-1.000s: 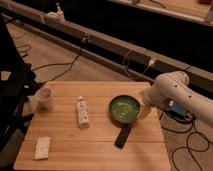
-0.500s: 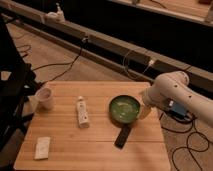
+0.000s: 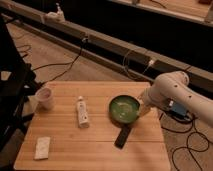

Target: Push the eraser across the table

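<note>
Gripper (image 3: 144, 108), state unclear, seemingly at rim of green bowl (image 3: 123, 109); eraser (image 3: 122, 136) just beside it on table (image 3: 95, 152).

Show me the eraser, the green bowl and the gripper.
eraser (image 3: 122, 136): camera view, middle of its black top.
green bowl (image 3: 123, 110): camera view, its bare inside.
gripper (image 3: 144, 110): camera view, its tip, beside the bowl's right rim.

The table (image 3: 100, 146) carries cup (image 3: 45, 98), tube (image 3: 82, 112), pad (image 3: 42, 148), green bowl (image 3: 116, 114), eraser (image 3: 122, 136); end effector (image 3: 145, 108) seemingly beside bowl.
</note>
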Action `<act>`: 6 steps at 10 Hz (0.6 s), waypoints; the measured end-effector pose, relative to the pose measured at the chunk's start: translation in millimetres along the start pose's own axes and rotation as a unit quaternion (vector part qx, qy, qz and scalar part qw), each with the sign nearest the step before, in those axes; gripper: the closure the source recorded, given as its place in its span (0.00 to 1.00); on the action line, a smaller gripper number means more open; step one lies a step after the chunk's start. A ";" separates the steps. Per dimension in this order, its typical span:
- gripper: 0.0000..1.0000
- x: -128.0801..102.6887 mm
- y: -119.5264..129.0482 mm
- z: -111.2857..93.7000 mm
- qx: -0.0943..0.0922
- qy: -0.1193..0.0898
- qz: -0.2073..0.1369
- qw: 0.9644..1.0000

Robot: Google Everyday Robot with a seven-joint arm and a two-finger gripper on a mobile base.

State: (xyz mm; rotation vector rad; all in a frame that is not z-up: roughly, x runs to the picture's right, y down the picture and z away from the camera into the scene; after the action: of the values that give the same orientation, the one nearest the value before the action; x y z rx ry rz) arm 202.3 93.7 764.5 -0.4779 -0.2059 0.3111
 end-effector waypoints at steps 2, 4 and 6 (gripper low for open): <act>0.76 1.1 0.8 -1.1 0.001 0.002 -0.001 1.000; 0.95 14.4 9.3 -4.6 -0.003 0.014 0.004 1.000; 1.00 29.6 24.9 -5.7 -0.016 0.018 0.020 1.000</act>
State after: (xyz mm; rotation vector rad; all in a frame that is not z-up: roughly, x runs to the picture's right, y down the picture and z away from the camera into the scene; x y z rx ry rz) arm 225.3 122.4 751.2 -0.5191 -0.1662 0.3392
